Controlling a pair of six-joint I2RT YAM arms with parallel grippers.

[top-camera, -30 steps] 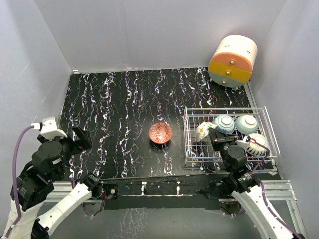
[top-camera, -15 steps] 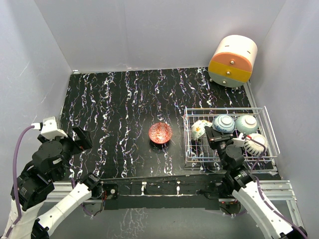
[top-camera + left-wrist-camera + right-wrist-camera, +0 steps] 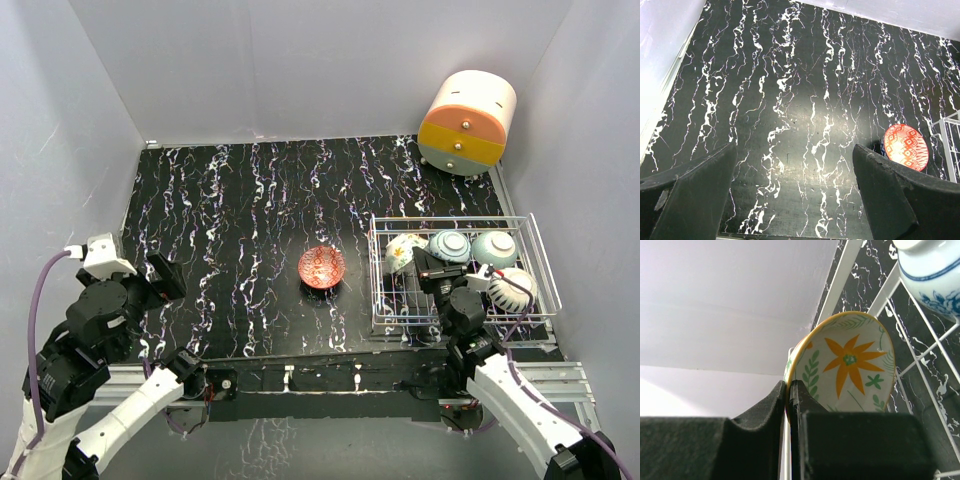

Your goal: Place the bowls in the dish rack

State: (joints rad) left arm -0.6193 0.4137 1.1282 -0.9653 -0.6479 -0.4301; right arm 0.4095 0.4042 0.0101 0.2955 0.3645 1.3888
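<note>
**A:** What shows from above?

**B:** The dish rack (image 3: 460,217), a rectangular white wire-grid basket with low sides, sits at the right of the frame on the black marbled table (image 3: 230,200). A floral bowl (image 3: 400,248) leans at its upper left. A blue bowl (image 3: 450,245) and a pale green bowl (image 3: 495,247) follow along the back, and a striped bowl (image 3: 515,288) sits nearer the front. A red bowl (image 3: 321,267) sits alone at centre, near the rack's left side but apart from it. A cream-and-orange drawer unit (image 3: 467,122) stands at upper right.

**A:** And the arms?

**B:** The right gripper (image 3: 422,262) reaches into the rack at the floral bowl. The left gripper (image 3: 168,278) hangs at lower left, well apart from everything.

**A:** Left wrist camera?

**B:** Its two fingers stand wide apart with nothing between them. The red bowl, with an orange diamond pattern inside, lies at the right edge beside a rack corner.

**A:** Right wrist?

**B:** The fingers are pinched on the floral bowl's yellow rim. The bowl stands on edge, an orange flower and green leaves inside it, white wires behind. A white bowl with blue flowers (image 3: 935,270) fills the upper right corner.
</note>
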